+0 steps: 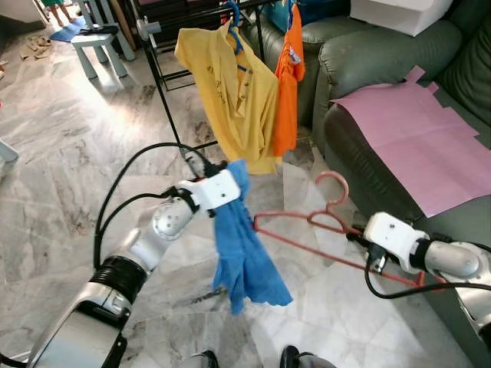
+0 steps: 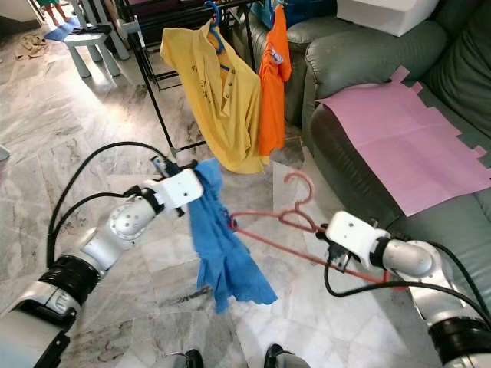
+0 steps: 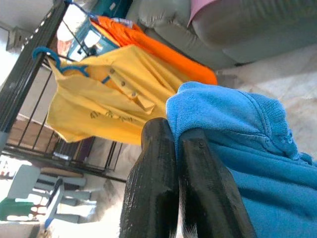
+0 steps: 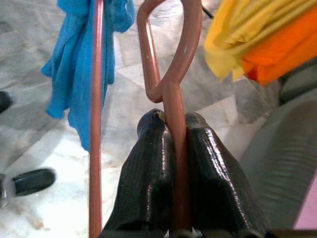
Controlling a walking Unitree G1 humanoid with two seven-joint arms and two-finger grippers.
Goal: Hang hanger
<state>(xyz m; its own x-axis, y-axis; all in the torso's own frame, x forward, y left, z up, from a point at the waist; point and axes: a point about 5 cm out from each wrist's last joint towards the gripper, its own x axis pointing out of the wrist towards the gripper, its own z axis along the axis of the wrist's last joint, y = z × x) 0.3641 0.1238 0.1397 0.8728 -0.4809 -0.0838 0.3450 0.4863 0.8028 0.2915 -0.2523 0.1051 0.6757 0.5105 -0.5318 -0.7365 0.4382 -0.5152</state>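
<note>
While left gripper point(image 3: 171, 144) pinches blue shirt point(image 1: 244, 253), right gripper point(image 4: 171, 134) clamps hanger point(image 1: 322, 222)

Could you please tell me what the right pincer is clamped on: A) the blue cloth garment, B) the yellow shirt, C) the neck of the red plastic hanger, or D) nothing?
C: the right pincer is shut on the neck of the red plastic hanger, while the left pincer grips the blue cloth garment.
</note>
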